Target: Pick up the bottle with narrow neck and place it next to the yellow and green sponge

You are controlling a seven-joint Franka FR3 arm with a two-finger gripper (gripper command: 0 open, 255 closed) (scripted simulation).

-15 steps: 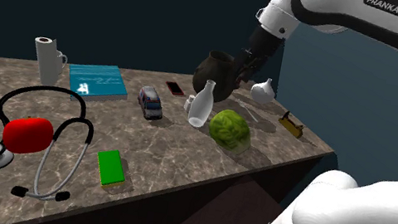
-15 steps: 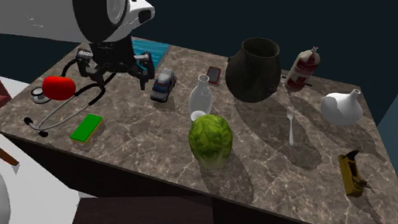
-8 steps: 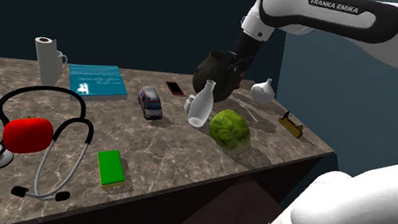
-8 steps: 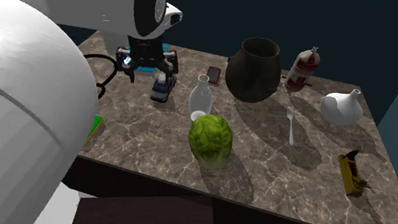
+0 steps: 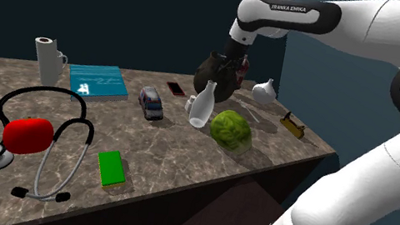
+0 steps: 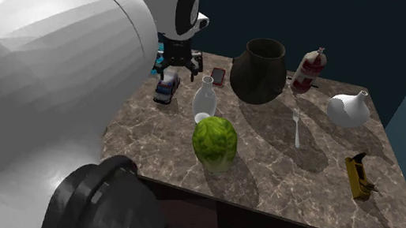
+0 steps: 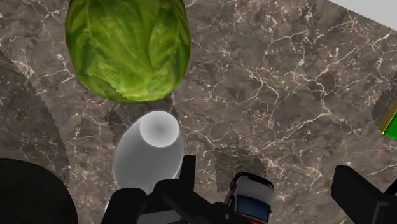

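The narrow-necked bottle (image 5: pixel 203 106) (image 6: pixel 204 101) (image 7: pixel 149 153) is pale and glassy and stands upright mid-table, just behind the lettuce (image 7: pixel 127 48). My gripper (image 5: pixel 226 70) (image 6: pixel 176 69) (image 7: pixel 267 191) hangs above the table, open and holding nothing. In the wrist view the bottle sits just outside one finger (image 7: pixel 188 178), and the toy car (image 7: pixel 251 194) lies below the gap. The green sponge (image 5: pixel 111 168) (image 7: pixel 389 121) lies flat near the front edge, at the shoulder view's left, far from the bottle.
A dark vase (image 6: pixel 258 70), a red canister (image 6: pixel 308 70), a white flask (image 6: pixel 347 109), a fork (image 6: pixel 296 125) and a yellow tool (image 6: pixel 361 176) fill the second exterior view's right. A stethoscope (image 5: pixel 42 135), a blue book (image 5: pixel 98 79) and a paper roll (image 5: pixel 48 60) lie toward the shoulder view's left.
The arm has swung across the table, carrying the gripper from above the stethoscope to above the toy car beside the bottle. The fingers stayed open; no object moved.
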